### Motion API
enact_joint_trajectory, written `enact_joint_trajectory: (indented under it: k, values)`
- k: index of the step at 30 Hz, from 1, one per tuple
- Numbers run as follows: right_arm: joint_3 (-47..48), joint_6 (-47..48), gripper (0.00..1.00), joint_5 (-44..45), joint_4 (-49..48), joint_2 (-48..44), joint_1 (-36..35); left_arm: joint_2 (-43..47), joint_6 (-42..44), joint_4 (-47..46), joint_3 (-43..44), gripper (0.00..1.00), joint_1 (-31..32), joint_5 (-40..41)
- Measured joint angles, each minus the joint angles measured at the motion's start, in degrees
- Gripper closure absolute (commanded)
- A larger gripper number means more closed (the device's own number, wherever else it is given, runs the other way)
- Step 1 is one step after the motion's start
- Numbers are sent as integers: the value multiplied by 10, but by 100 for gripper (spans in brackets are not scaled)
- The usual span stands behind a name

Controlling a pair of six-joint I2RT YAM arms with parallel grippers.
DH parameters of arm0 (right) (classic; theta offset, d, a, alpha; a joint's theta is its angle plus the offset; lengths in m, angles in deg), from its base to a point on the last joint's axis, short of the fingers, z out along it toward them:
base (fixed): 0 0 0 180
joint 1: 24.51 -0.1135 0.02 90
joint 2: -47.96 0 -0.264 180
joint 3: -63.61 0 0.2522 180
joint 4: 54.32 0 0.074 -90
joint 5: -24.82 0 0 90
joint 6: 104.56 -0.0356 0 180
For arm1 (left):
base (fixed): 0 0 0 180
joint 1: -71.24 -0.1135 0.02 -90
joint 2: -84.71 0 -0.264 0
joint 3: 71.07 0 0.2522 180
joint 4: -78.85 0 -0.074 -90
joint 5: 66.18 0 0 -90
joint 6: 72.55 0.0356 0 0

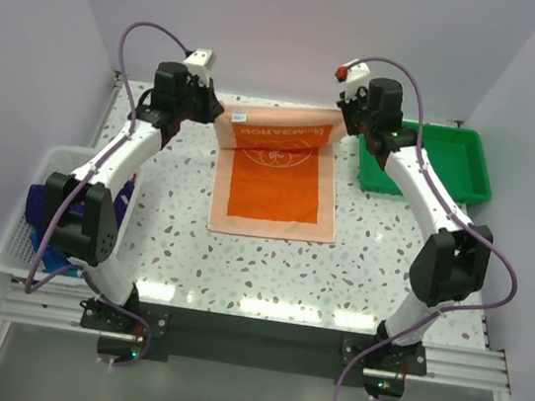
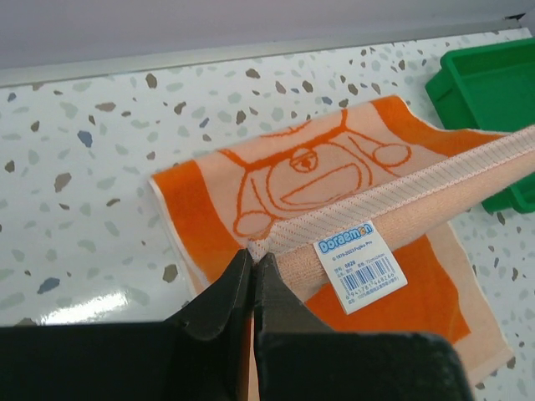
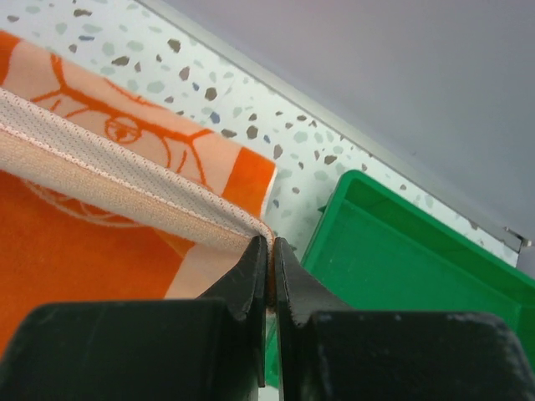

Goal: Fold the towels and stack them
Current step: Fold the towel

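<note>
The orange-and-white towel [image 1: 277, 174] with the cartoon cat face lies on the table, its far edge lifted off the surface. My left gripper [image 1: 216, 114] is shut on the towel's far left corner; the left wrist view shows the gripper [image 2: 253, 255], the towel [image 2: 326, 167] and its white label [image 2: 361, 263]. My right gripper [image 1: 344, 124] is shut on the far right corner, seen in the right wrist view with the gripper [image 3: 272, 244] pinching the towel [image 3: 84, 167]. The lifted edge stretches between both grippers. Dark purple and blue towels [image 1: 50, 208] sit in the basket.
A green plastic tray [image 1: 430, 162] stands at the back right, close to my right gripper, and also shows in the right wrist view [image 3: 418, 259]. A white mesh basket [image 1: 23, 226] stands at the table's left edge. Purple walls surround the speckled table [image 1: 268, 270].
</note>
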Motion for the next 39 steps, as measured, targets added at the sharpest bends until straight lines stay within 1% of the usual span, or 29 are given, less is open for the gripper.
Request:
enact_joint_trajectory:
  k: [4,10,15,18,23,30,34,39]
  values:
    - [-39,-16,100,-13,29,-30,-1,34,-4,23,-38,100,9,4]
    - [-115,-71,100,-22,59,-64,-1,59,-28,44,-109,100,27,18]
    - [-192,-139,100,-24,73,-72,0,59,-50,58,-192,100,54,31]
    - [-227,-176,100,-32,82,-70,0,48,-67,69,-220,100,61,35]
    - [-244,-219,100,-47,83,-44,0,20,-79,73,-225,100,61,49]
    - [-249,-242,100,-56,83,20,0,-18,-83,83,-223,100,61,57]
    - [-250,-249,100,-60,83,30,0,-35,-83,102,-209,100,61,64]
    - [-244,-251,100,-59,88,28,0,-31,-83,131,-171,100,62,79]
